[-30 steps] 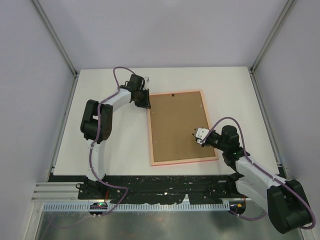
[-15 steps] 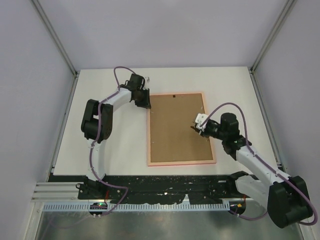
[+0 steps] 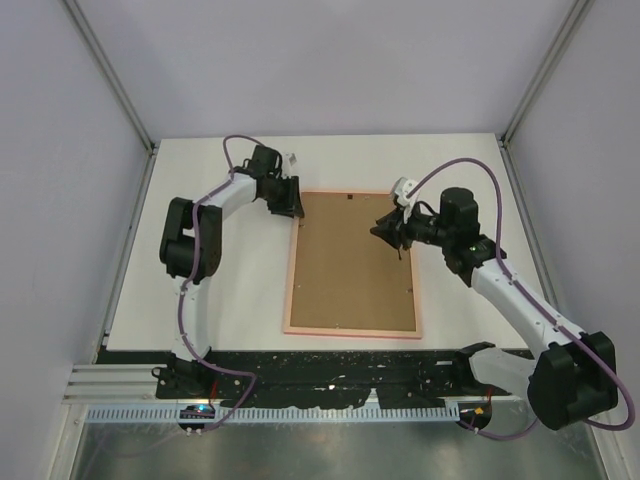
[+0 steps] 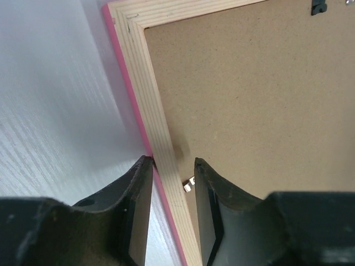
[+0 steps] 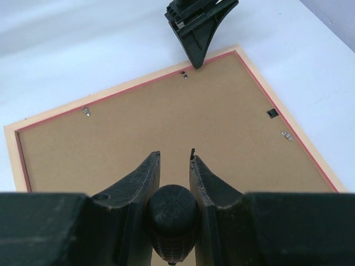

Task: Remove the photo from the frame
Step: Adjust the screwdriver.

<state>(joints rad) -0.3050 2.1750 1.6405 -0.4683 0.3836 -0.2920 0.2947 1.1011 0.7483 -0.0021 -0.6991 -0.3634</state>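
Top external view has the frame (image 3: 350,332) lying back-up on the white table (image 3: 230,290), its brown backing board (image 3: 345,265) facing upward and its long sides running away from the arm bases. The left claw (image 3: 294,208) sits at the frame's far-left corner. From the left wrist, its fingers (image 4: 138,183) stand slightly spread astride the pale wooden rail (image 4: 158,127), beside a small metal tab (image 4: 187,184). The right claw (image 3: 388,230) is held over the far-right part of the board, with a narrow gap between its fingers.
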